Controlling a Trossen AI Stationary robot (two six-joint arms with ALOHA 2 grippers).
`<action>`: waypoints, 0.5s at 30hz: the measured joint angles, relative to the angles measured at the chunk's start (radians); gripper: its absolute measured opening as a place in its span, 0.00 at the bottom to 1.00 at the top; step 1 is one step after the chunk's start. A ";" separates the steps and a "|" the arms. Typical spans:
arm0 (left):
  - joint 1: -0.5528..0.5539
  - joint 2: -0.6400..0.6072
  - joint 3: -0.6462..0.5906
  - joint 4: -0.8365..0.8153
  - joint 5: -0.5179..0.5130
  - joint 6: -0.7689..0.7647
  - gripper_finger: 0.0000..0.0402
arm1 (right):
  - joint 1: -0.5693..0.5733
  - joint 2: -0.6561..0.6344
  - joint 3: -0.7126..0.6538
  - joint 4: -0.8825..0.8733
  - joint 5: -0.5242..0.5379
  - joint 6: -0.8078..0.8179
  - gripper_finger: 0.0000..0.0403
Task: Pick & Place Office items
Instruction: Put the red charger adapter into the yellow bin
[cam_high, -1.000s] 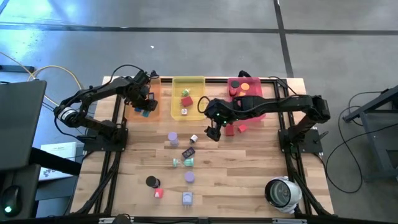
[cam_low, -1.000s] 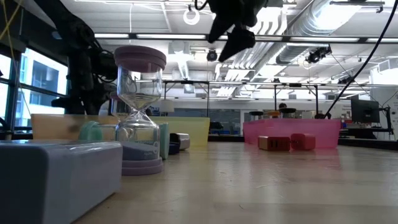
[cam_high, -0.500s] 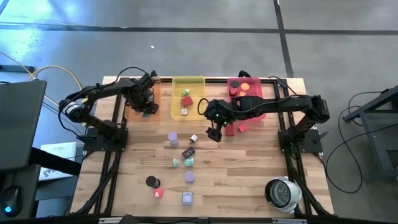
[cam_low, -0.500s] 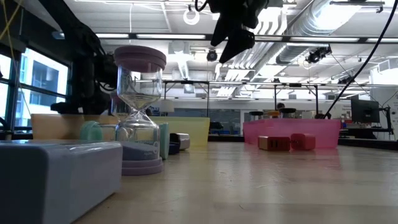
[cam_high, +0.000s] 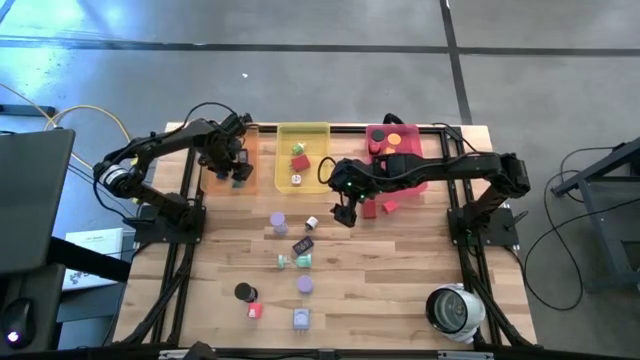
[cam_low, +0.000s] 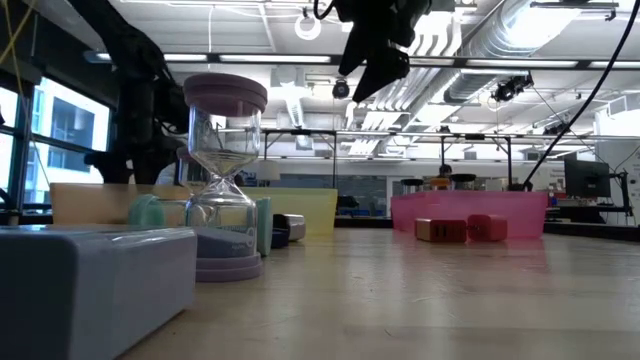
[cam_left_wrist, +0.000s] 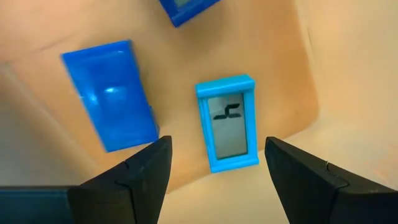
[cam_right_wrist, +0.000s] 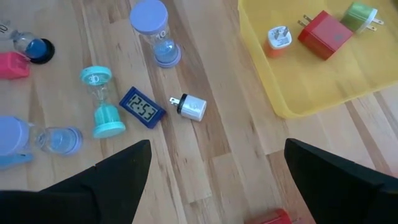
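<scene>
My left gripper (cam_left_wrist: 214, 180) stands open, pointing down over the orange tray (cam_high: 240, 160) at the far left. Below it a light-blue little clock (cam_left_wrist: 227, 123) and a blue box (cam_left_wrist: 111, 94) lie flat on the tray's floor, touching neither finger. My right gripper (cam_high: 343, 212) hangs open above the table's middle, nothing between its fingers. Beneath it on the wood are a white plug (cam_right_wrist: 189, 107), a dark blue clock (cam_right_wrist: 142, 107), a teal hourglass (cam_right_wrist: 101, 102) lying on its side and a lavender hourglass (cam_right_wrist: 152, 31).
A yellow tray (cam_high: 302, 155) holds several plugs; a pink tray (cam_high: 395, 150) holds discs, with two red cubes (cam_high: 378, 207) beside it. More hourglasses and a lavender box (cam_high: 301, 319) lie toward the near edge. A round white device (cam_high: 452, 308) sits near right.
My left gripper has stayed over the orange tray and tipped a little closer to pointing straight down. The right arm and the pieces on the table have kept still.
</scene>
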 joint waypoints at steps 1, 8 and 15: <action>0.001 0.000 0.018 -0.020 -0.006 0.005 0.62 | 0.000 0.000 0.000 0.000 0.000 0.000 0.89; -0.012 -0.035 0.161 -0.142 -0.008 0.030 0.62 | 0.000 0.000 0.000 -0.009 0.000 0.000 0.89; -0.079 -0.164 0.250 -0.216 0.059 0.014 0.62 | -0.003 0.000 0.001 -0.102 0.000 0.000 0.89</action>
